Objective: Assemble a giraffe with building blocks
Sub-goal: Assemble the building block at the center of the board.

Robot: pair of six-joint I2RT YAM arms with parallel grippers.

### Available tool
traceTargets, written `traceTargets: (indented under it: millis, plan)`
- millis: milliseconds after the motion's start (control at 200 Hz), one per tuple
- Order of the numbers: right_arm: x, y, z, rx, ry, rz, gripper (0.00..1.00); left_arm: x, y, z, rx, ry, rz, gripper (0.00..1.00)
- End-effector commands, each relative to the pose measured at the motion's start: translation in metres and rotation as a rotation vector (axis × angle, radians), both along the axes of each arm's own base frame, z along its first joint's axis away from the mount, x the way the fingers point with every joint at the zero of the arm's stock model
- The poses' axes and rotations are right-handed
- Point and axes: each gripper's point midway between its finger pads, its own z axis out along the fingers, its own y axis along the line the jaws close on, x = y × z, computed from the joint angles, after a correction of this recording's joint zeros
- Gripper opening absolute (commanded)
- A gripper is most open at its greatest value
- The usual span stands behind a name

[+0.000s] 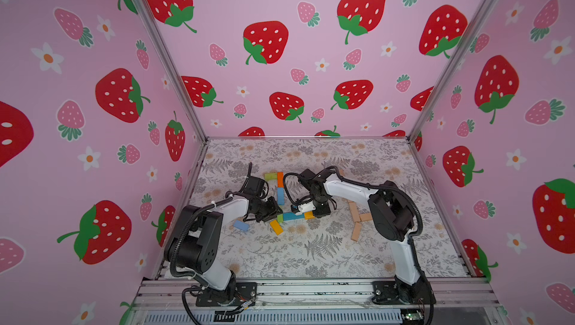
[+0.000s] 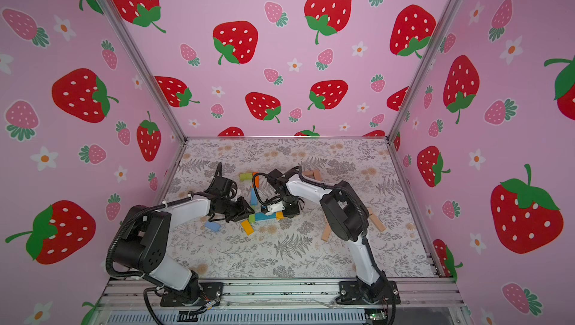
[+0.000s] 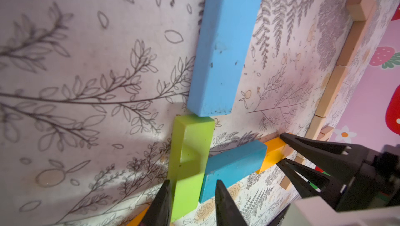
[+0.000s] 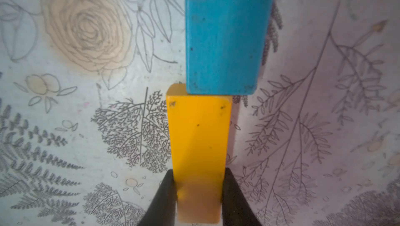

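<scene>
- Right fingers [image 4: 165, 194] clamped on flat yellow wooden block [image 4: 198, 138] lying on floral table [image 4: 86, 127]; its end butts teal-blue wooden block [image 4: 225, 36].
- Left fingers [image 3: 161, 207] straddle lime-green wooden block [image 3: 190, 149] at teal block's other end; can't tell whether they pinch it.
- Plain tan wooden blocks [image 1: 354, 211] lie near right arm.
</scene>
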Motion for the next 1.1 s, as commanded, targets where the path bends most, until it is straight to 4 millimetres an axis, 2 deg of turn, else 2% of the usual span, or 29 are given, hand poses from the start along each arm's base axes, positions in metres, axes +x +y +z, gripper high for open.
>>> traceTargets:
  millis: [0, 360, 826, 946, 1096]
  plan:
    - [-0.006, 0.001, -0.003, -0.015, 0.033, 0.006, 0.16, 0.006, -0.004, 0.004, -0.019, -0.008, -0.007, 0.36]
    - [-0.002, 0.000, 0.000, -0.010, 0.019, -0.004, 0.27, 0.012, -0.004, 0.012, -0.011, -0.030, -0.018, 0.38]
    - [0.006, 0.000, 0.003, 0.004, 0.000, -0.038, 0.29, 0.014, -0.003, 0.027, -0.006, -0.060, -0.024, 0.39]
    - [0.006, 0.001, 0.005, 0.011, -0.001, -0.040, 0.31, 0.013, -0.003, 0.037, -0.006, -0.076, -0.028, 0.40]
    - [0.006, 0.002, 0.009, 0.025, -0.010, -0.043, 0.39, 0.012, 0.002, 0.061, 0.014, -0.124, -0.028, 0.42]
